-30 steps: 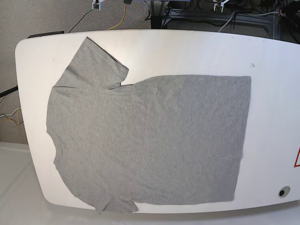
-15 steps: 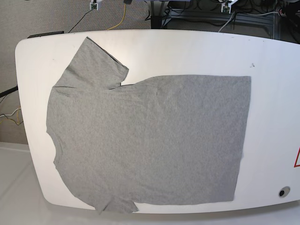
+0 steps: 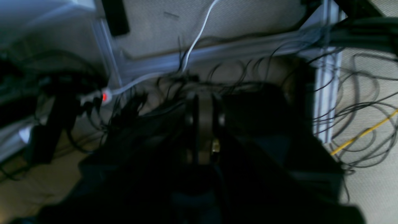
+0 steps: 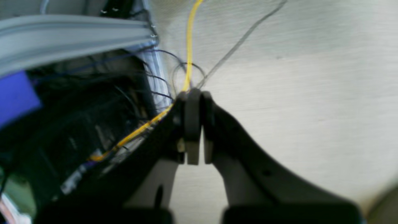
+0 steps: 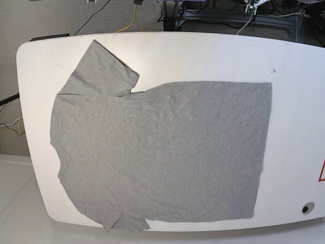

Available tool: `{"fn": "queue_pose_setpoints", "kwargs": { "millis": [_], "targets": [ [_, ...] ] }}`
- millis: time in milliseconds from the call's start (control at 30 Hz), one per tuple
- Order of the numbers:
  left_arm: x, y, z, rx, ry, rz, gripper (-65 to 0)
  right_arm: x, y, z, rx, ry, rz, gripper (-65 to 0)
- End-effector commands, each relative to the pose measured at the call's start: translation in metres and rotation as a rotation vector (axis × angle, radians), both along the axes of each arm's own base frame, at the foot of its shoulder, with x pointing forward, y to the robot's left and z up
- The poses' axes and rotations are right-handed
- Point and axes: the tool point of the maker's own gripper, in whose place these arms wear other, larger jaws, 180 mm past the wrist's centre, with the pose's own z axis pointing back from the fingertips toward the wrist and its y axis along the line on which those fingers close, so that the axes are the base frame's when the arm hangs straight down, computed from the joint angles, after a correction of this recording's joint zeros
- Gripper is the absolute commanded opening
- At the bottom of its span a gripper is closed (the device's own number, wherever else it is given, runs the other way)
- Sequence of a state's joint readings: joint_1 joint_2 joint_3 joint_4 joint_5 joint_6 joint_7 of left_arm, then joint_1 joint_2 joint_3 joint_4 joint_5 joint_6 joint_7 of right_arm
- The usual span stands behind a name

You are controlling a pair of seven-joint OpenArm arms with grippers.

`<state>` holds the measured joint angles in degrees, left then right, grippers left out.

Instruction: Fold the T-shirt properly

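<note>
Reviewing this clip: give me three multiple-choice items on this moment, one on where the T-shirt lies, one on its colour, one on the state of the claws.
1. Where does the T-shirt lie?
A. Spread flat on the white table
B. Hanging from a claw
C. On the floor

2. What colour is the T-shirt?
A. Blue
B. Grey
C. Red

3. How do the two claws stand?
A. Both open wide
B. One grips a sleeve
C. Both shut, holding nothing

Answers:
1 A: the base view shows it laid out on the tabletop, one sleeve pointing to the far edge.
2 B: the cloth is plain heather grey, no print.
3 C: the left claw and the right claw show their jaws together over floor and cables, no cloth between them.
</note>
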<state>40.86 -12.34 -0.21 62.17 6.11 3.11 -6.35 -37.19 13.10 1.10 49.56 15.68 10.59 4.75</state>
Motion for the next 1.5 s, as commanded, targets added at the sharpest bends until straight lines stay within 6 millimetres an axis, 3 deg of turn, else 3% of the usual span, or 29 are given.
{"fn": "queue_pose_setpoints", "kwargs": {
  "millis": [0,167,233,500,767,833,900,1033,1167,1233,1467],
  "targets": [
    [0.007,-0.004,0.019,-0.006,-0.058,-0.044,-64.3,0.001,-0.012,0.013,-0.016,-0.034,0.017,-65.0],
    [0.016,-0.015,0.042,-0.020,-0.106,-0.084,-64.0,0.007,-0.013,0.028,-0.019,-0.073,0.040,-65.0],
    [0.012,-0.013,0.054,-0.020,-0.128,-0.089,-64.7,0.010,-0.007,0.045,-0.007,-0.116,0.057,-65.0],
    [0.012,-0.017,0.074,-0.033,-0.173,-0.104,-65.0,0.026,0.004,0.073,0.009,-0.196,0.078,-65.0],
    [0.043,-0.018,0.121,-0.055,-0.281,-0.068,-64.8,0.055,0.002,0.117,-0.006,-0.305,0.110,-65.0],
    [0.053,-0.018,0.134,-0.061,-0.308,-0.075,-64.8,0.064,-0.004,0.128,-0.023,-0.335,0.114,-65.0],
    [0.074,-0.014,0.163,-0.071,-0.379,-0.087,-65.0,0.090,-0.028,0.152,-0.087,-0.413,0.106,-65.0],
    [0.097,-0.014,0.194,-0.086,-0.456,-0.120,-65.0,0.111,-0.046,0.178,-0.144,-0.483,0.111,-65.0],
    [0.116,-0.015,0.219,-0.080,-0.518,-0.159,-65.0,0.131,-0.056,0.200,-0.182,-0.542,0.122,-65.0],
    [0.129,-0.008,0.234,-0.026,-0.543,-0.183,-64.3,0.149,-0.057,0.220,-0.216,-0.595,0.142,-65.0],
    [0.145,-0.002,0.249,0.055,-0.560,-0.221,-62.5,0.174,-0.050,0.239,-0.225,-0.631,0.175,-63.3]
  ]
}}
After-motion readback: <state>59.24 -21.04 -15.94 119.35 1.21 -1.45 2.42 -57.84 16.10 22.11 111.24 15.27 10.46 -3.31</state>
